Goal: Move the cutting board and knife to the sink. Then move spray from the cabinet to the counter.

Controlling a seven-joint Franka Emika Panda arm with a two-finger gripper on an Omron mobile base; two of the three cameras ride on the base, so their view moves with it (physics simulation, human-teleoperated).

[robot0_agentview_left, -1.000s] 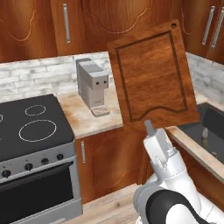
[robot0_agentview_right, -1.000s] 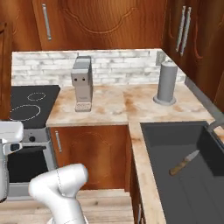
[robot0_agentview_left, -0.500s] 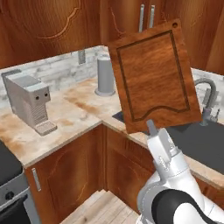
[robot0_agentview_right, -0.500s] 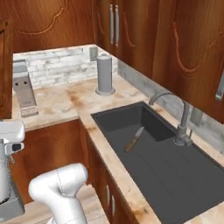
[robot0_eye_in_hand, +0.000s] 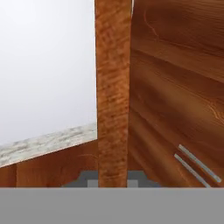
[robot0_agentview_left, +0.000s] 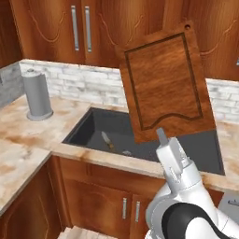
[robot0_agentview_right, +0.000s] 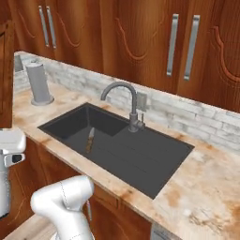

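Note:
The cutting board (robot0_agentview_left: pixel 165 86), dark brown with a groove near its rim, stands upright in the air above the sink (robot0_agentview_left: pixel 88 128). My gripper (robot0_agentview_left: pixel 161 134) is shut on its lower edge. In the hand view the cutting board (robot0_eye_in_hand: pixel 113 96) runs edge-on up the middle. The knife (robot0_agentview_left: pixel 107 139) lies on the basin floor at the left end of the sink (robot0_agentview_right: pixel 140 161); from the right side the knife (robot0_agentview_right: pixel 89 139) points toward the back wall. The upper cabinet (robot0_agentview_left: pixel 79 28) has its doors closed, and the spray is hidden. Beige counter (robot0_agentview_left: pixel 28 135) surrounds the basin.
A grey gooseneck faucet (robot0_agentview_right: pixel 124 101) rises behind the basin. A grey paper-towel roll (robot0_agentview_left: pixel 37 95) stands on the counter left of the sink. A white brick backsplash (robot0_agentview_right: pixel 197 119) runs along the wall. Lower cabinet doors (robot0_agentview_left: pixel 126 205) sit below the counter edge.
The whole picture has swung from the stove and coffee machine round to the sink, so the camera moved. The board stays upright in my shut gripper throughout.

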